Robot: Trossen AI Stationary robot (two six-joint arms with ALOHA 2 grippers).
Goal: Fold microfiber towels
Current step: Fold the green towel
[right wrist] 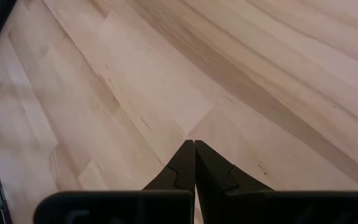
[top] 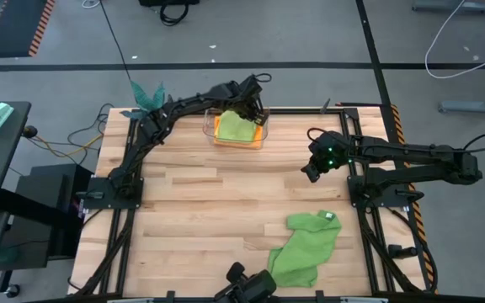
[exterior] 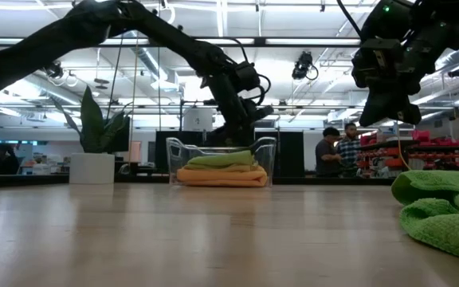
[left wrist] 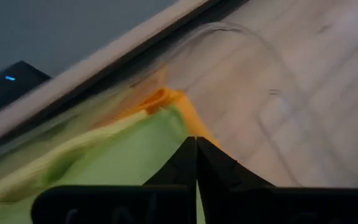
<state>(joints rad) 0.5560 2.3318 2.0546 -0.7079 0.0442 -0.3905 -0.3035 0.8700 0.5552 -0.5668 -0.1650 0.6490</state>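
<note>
A clear bin (top: pixel 211 126) at the table's far middle holds a folded stack: an orange towel (exterior: pixel 221 180) at the bottom, a yellow one (exterior: pixel 213 167) on it and a lime green one (top: pixel 234 128) on top. My left gripper (left wrist: pixel 196 142) is shut and slants down over the lime towel's right part, inside the bin. A larger mid-green towel (top: pixel 310 244) with a small white tag (top: pixel 327 216) lies crumpled on the table at the near right. My right gripper (right wrist: pixel 194 143) hangs shut above bare wood at the right. My left gripper's shut fingertips (left wrist: pixel 188 155) stand just over the lime green towel's top (left wrist: pixel 123 155), close to its edge where the orange towel (left wrist: pixel 160 99) peeks out. They slant down from the table's left. I cannot tell whether they touch the towel.
A teal-leaved plant (top: pixel 147 94) in a white pot (exterior: pixel 92 167) stands at the far left corner. The wood between the bin and the mid-green towel is bare. People stand in the room beyond the table (exterior: pixel 337 151).
</note>
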